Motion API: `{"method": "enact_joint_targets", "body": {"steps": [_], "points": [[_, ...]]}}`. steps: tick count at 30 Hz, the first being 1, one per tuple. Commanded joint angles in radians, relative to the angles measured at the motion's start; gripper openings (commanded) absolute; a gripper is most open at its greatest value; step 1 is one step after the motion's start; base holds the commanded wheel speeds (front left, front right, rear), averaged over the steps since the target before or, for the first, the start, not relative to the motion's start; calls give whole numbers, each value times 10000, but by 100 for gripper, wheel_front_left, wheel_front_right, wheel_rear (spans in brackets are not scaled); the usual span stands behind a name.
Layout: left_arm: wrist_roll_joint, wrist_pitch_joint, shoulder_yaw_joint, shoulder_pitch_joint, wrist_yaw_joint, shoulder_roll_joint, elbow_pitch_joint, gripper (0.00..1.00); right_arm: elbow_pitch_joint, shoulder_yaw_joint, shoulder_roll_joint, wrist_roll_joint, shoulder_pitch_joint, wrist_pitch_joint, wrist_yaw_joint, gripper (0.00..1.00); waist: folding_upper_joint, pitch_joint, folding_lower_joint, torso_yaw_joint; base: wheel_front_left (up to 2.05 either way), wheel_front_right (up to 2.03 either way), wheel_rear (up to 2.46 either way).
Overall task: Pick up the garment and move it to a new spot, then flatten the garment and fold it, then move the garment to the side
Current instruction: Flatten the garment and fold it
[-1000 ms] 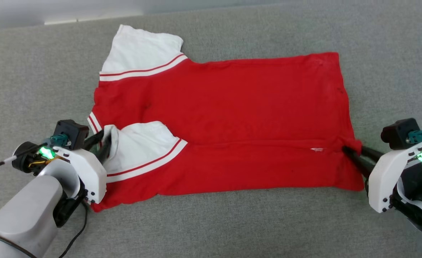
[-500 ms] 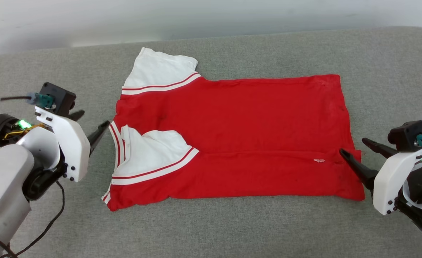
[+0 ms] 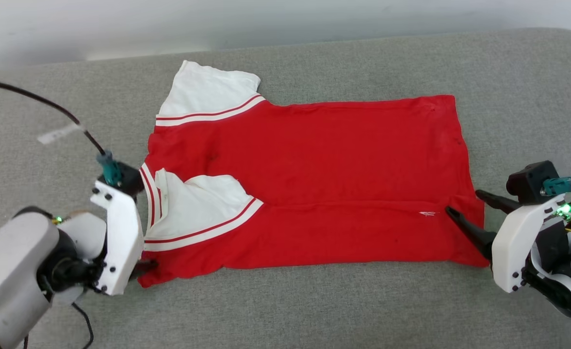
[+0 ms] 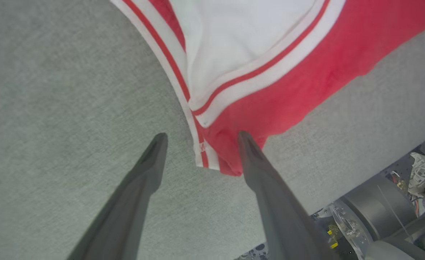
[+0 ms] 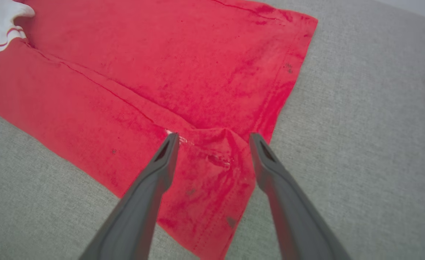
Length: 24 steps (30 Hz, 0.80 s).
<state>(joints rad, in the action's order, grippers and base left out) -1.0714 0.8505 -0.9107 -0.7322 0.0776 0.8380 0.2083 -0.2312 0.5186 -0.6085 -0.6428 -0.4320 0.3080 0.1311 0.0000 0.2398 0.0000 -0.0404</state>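
Note:
The garment [image 3: 324,160] lies flat on the grey surface, red with its plain face up. Its near strip is folded over along a crease, and the near white sleeve [image 3: 198,203] rests on the red body. The far white sleeve [image 3: 207,92] sticks out at the back left. My left gripper [image 4: 201,136] is open, its tips straddling the garment's [image 4: 306,65] near left corner with the striped trim. My right gripper [image 3: 463,201] is open at the garment's right edge by the crease, with bunched red cloth [image 5: 219,151] between its spread fingers [image 5: 154,180].
The grey fabric surface [image 3: 285,300] extends on all sides of the garment, with a pale wall behind its far edge. A black cable [image 3: 47,104] arcs over the left side. My own base [image 4: 378,209] shows past the surface's near edge.
Both grippers opened and let go of the garment. The left one moved from the folded sleeve down to the near left corner. The camera also shifted.

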Motion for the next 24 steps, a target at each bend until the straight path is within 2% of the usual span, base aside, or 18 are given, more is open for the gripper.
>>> {"method": "enact_joint_targets", "body": {"steps": [1, 9, 11, 12, 18, 22, 24], "points": [[-77, 123, -87, 160, -83, 13, -11, 100, -47, 82, 74, -53, -107, 25, -8, 100, 0, 56, 0, -48, 0, 0, 0], [245, 188, -633, 683, 7, -172, 479, 100, -311, 514, 141, -155, -507, -44, -8, 100, 0, 235, 0, -261, 0, 0, 0], [300, 80, -723, 741, 75, -255, 622, 16, -378, 579, 140, -193, -623, -81, -8, 100, 0, 198, 0, -287, 0, 0, 0], [297, 24, -754, 772, 95, -300, 673, 0, -391, 621, 98, -192, -684, -102, -8, 100, 0, 159, 0, -293, 0, 0, 0], [467, -367, -739, 586, 271, -131, 568, 0, -172, 898, -497, -167, -1245, 211, -8, 100, 0, -263, 0, -269, 0, 0, 0], [575, -694, -661, 515, 334, -59, 220, 0, 228, 1363, -1259, -435, -1802, 1156, -8, 100, 0, -525, 0, -177, 0, 0, 0], [573, -760, -661, 523, 332, -29, 27, 0, 435, 1723, -1613, -822, -2055, 1994, -8, 100, 0, -594, 0, -135, 0, 0, 0]]}}
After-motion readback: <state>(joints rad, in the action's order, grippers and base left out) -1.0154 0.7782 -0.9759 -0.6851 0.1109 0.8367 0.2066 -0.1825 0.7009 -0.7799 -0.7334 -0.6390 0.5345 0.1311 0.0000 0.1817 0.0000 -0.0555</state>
